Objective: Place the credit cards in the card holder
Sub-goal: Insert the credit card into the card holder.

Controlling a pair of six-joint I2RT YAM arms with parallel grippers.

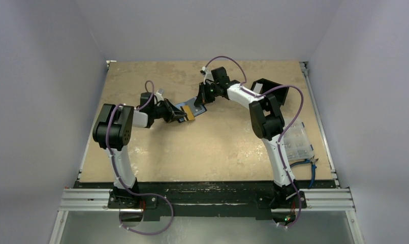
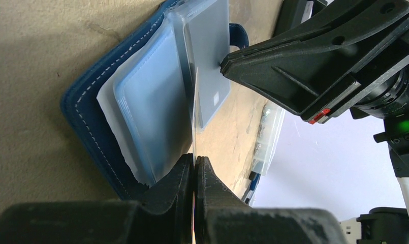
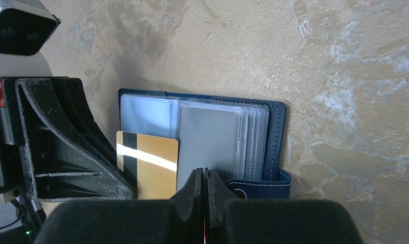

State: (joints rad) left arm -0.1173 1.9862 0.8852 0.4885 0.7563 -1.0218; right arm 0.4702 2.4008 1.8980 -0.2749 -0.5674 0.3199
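Observation:
The navy-blue card holder (image 3: 277,133) lies open on the table, its clear sleeves fanned; it also shows in the top view (image 1: 184,107) and the left wrist view (image 2: 83,109). A grey card (image 3: 208,142) sits in one sleeve. My left gripper (image 2: 194,160) is shut on a gold card with a black stripe (image 3: 147,161), whose far end lies over the holder's left side. That card is edge-on in the left wrist view (image 2: 194,112). My right gripper (image 3: 205,174) is shut, its tips at the near edge of the grey card's sleeve; whether it pinches the sleeve I cannot tell.
A clear plastic compartment box (image 1: 296,140) stands at the right edge of the table, with a blue-handled tool (image 1: 309,163) beside it. A black box (image 1: 267,85) sits behind the right arm. The two grippers are almost touching over the holder.

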